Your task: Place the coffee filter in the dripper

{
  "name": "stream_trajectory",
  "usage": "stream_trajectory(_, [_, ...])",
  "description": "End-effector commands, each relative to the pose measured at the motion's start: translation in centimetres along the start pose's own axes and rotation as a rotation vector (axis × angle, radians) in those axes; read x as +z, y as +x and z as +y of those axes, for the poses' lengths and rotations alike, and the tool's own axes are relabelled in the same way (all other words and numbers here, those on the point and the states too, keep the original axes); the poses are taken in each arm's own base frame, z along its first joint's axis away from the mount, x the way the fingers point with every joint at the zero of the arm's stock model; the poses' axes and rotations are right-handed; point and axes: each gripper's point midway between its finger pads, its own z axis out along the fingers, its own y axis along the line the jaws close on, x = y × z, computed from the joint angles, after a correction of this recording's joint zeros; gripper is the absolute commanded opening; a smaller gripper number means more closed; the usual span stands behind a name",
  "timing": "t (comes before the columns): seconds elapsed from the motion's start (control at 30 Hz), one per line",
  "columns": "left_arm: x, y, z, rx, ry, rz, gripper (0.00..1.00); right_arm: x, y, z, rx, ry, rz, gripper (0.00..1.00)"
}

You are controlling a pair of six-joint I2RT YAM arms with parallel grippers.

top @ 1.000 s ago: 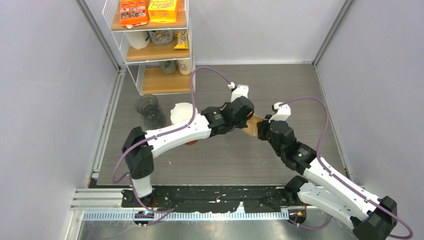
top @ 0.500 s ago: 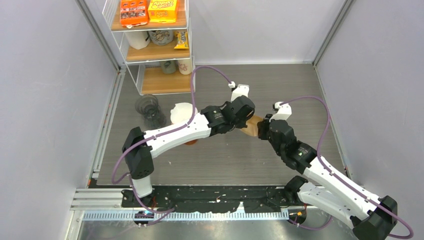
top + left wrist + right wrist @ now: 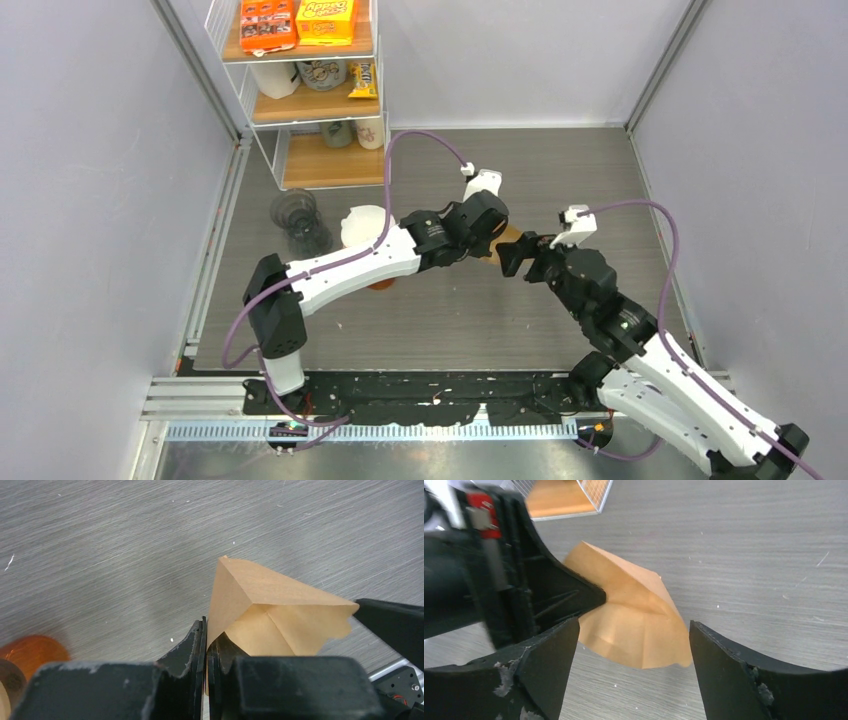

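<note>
**Item: paper coffee filter, held above the counter between two arms**

Coffee filter (image 3: 270, 610): brown paper cone, creased, partly spread.
Location: above the counter (image 3: 450, 320), near its middle, well apart from the dripper.
Holder: my left gripper (image 3: 206, 630), jaws pressed together on the filter's edge, so the rest of the cone stands free of the counter.
My right gripper (image 3: 633, 625): jaws spread wide, one on either side of the flared rim, touching nothing. I judge it is placed there to help open the paper.
Dripper: I take it to be the white vessel (image 3: 360, 222) on an orange base (image 3: 30, 652) beside my left forearm. The dark ribbed glass piece (image 3: 297, 222) nearby could be it instead.
Step outstanding: carry the filter over and seat it point down.
</note>
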Motion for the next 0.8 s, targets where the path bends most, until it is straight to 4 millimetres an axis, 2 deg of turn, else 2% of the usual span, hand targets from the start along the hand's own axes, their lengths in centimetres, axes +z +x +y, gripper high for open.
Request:
stream_trajectory(0.0, [-2.8,-4.4,-0.5,-0.012,0.067,-0.095,0.1,-2.2,-4.7,1.1,0.031,-0.061,-0.165,0.91])
stream_trajectory(0.03, [-3.0,-4.8,-0.2,-0.013,0.071,-0.098,0.1,-2.8,-5.4,1.0,0.049,-0.066,-0.201,1.0])
stream_trajectory(0.1, [-3.4,-5.4,0.4,-0.018,0.074,-0.104,0.09,-3.4,-5.6,0.0,0.079,-0.038,-0.255,0.96])
stream_trajectory(0.2, [-4.1,-6.7,1.8,-0.025,0.066,-0.14,0.08,-4.1,-6.4,-2.0,0.121,0.038,-0.341,0.95])
stream_trajectory(0.4, [-6.4,-9.9,5.9,-0.061,0.032,-0.202,0.07,-4.5,-5.5,-5.9,0.157,0.22,-0.39,0.95])
stream_trajectory(0.5, [-8.7,-11.6,8.7,-0.074,-0.018,-0.261,0.07,-4.4,-5.1,-6.8,0.155,0.263,-0.393,0.95])
stream_trajectory(0.6, [-11.7,-12.5,12.6,-0.111,-0.1,-0.328,0.08,-4.6,-4.7,-7.8,0.143,0.318,-0.39,0.95])
stream_trajectory(0.77, [-15.1,-11.5,19.7,-0.237,-0.22,-0.375,0.12,-4.9,-4.4,-8.6,0.139,0.355,-0.387,0.96])
